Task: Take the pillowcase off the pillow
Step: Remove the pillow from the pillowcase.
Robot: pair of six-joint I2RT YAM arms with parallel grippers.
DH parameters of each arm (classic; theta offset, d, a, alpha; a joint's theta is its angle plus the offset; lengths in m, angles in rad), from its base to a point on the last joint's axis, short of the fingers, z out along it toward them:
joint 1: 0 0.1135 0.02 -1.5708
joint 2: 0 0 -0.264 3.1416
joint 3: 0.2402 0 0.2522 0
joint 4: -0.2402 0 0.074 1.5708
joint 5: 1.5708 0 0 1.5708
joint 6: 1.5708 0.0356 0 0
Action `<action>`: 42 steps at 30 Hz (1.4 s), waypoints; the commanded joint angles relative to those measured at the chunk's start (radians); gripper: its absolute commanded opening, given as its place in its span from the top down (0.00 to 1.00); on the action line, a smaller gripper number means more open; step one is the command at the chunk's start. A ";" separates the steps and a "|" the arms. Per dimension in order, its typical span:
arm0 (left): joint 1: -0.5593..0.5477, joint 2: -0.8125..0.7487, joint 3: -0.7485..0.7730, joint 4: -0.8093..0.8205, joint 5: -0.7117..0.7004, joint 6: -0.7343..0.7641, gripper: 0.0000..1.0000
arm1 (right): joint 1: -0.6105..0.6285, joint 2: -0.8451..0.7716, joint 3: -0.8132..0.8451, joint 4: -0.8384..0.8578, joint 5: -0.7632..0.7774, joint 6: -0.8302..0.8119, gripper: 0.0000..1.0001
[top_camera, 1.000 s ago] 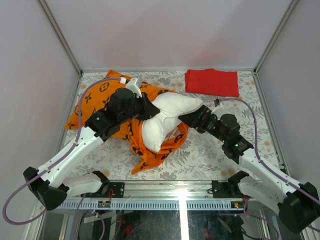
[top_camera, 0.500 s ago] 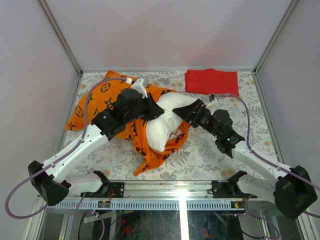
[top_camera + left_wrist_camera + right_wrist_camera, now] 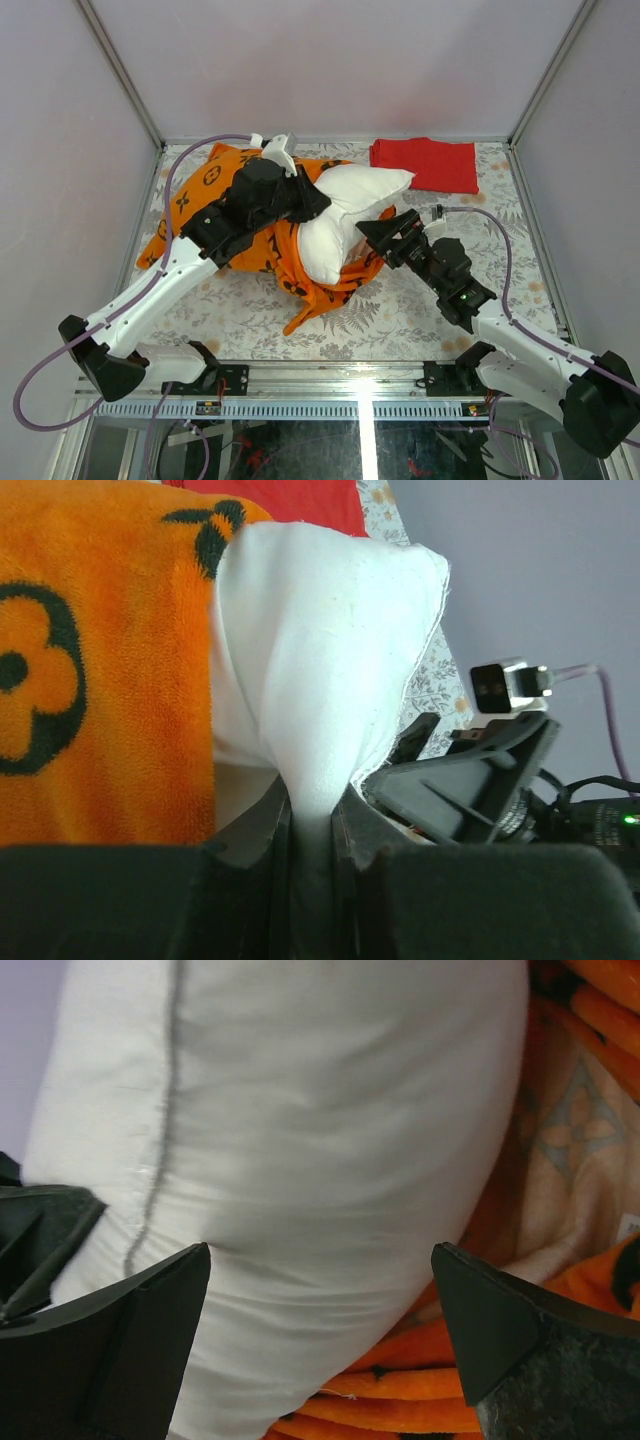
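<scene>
We're pinching the pillow (image 3: 320,630) with the left hand (image 3: 312,830); right hand (image 3: 320,1270) is hanging open beside it. Roughly halfway out, pillowcase (image 3: 100,680) covering the rest.

My left arm (image 3: 150,295) and right arm (image 3: 530,350): white lower shells, black joints and wrists, lilac cables (image 3: 168,195) looped alongside; the right gripper (image 3: 320,1247) ends in matte black wedge fingers.

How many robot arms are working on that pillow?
2. The left gripper pinches the white pillow next to the orange pillowcase; the right gripper is open at the pillow's right side. No others visible.
</scene>
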 commanded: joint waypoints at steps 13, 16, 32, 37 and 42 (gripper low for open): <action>-0.010 0.014 -0.067 0.224 0.021 -0.059 1.00 | 0.043 0.052 -0.008 0.350 0.095 -0.079 0.01; -0.010 0.049 -0.098 0.250 0.031 -0.083 1.00 | 0.051 0.044 -0.005 0.380 0.097 -0.110 0.01; -0.137 0.211 -0.348 0.376 0.008 -0.174 1.00 | 0.053 0.000 0.027 0.421 0.166 -0.142 0.01; -0.198 0.266 -0.386 0.406 -0.035 -0.190 1.00 | 0.053 -0.047 0.025 0.365 0.214 -0.160 0.01; -0.272 0.318 -0.354 0.412 -0.071 -0.185 1.00 | 0.053 0.002 0.037 0.356 0.194 -0.139 0.01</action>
